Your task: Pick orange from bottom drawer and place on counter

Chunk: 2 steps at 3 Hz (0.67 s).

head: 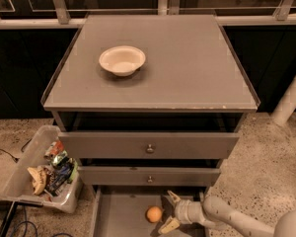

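The camera view looks down on a grey cabinet with three drawers. The bottom drawer (119, 220) is pulled out. The orange (154, 214) sits on its flat floor, near the middle and a bit to the right.

The gripper (170, 212) is low inside the bottom drawer, just to the right of the orange. Its two fingers are spread apart, one higher in the picture and one lower. They point left at the orange. The orange is right by the fingertips and is not squeezed between them. The grey arm (227, 217) comes in from the bottom right corner.

The two upper drawers (113, 145) are shut, and each has a small round knob. The counter (197, 68) on top is wide and flat. A white bowl (122, 60) stands on its left part, well apart from the orange.

On the speckled floor to the left of the cabinet is a clear plastic bin (20, 177) with snack packets (59, 169) inside.
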Each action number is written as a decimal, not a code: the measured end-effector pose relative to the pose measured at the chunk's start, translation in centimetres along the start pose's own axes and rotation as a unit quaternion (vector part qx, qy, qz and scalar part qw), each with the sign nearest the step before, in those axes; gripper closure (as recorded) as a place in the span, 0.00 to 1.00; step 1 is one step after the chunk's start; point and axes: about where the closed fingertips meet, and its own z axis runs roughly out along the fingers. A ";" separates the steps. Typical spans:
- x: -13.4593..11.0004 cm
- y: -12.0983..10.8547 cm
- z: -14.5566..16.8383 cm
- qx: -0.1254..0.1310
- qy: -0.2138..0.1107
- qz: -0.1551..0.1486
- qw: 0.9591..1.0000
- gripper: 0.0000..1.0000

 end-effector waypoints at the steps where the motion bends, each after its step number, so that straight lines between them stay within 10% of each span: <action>1: 1.3 -0.5 2.1 0.015 0.008 0.004 1.000 0.00; 2: 2.1 0.2 6.1 0.008 0.015 0.012 1.000 0.00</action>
